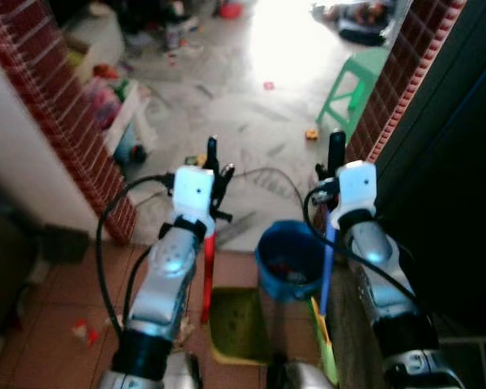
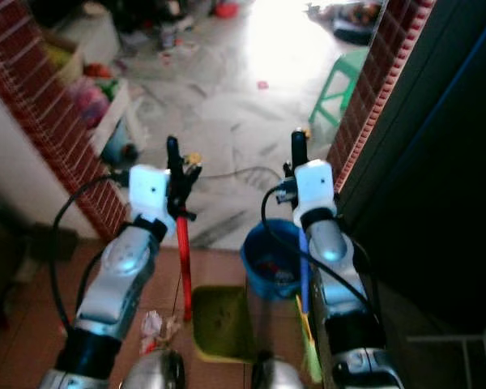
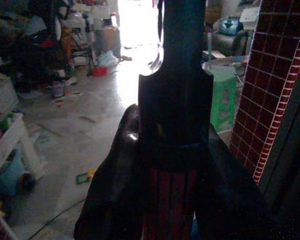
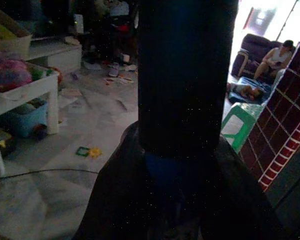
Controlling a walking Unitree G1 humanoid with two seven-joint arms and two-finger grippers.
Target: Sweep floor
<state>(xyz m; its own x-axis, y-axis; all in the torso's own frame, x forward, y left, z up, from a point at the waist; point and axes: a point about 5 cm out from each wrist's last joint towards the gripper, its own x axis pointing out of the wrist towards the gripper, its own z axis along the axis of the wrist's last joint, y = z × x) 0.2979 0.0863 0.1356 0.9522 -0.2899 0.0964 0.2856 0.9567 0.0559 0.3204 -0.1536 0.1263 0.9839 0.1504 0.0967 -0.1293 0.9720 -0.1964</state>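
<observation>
Clutter lies ahead of you: a green stool (image 1: 352, 85) at 1 o'clock beside the right brick pillar (image 1: 405, 73), a white table (image 4: 25, 92) with toys at 10 o'clock against the left brick pillar (image 1: 61, 113), and small toys scattered over the marble floor (image 1: 227, 105) toward 12. A thin cable (image 1: 267, 172) crosses the floor just past your grippers. A dark panel (image 1: 454, 162) stands close along your right side, from 2 to 4 o'clock. Litter (image 1: 83, 331) sits on the tiled floor at 8 o'clock.

A blue bucket (image 1: 290, 261) stands between your arms at 12 o'clock, close in; something reddish lies inside, too blurred to identify. A green dustpan (image 1: 236, 324) rests on the tiles at 6 o'clock, just near of the bucket; you cannot tell what it holds.

Your left gripper (image 1: 217, 172) has its fingers clamped round the red handle (image 1: 207, 275), which runs down to the dustpan. Your right gripper (image 1: 334, 162) has its fingers closed round the blue broom handle (image 1: 327, 271), whose green bristles (image 1: 327, 344) hang at 5 o'clock beside the bucket.

A person (image 4: 277, 57) sits on a sofa in the far room.
</observation>
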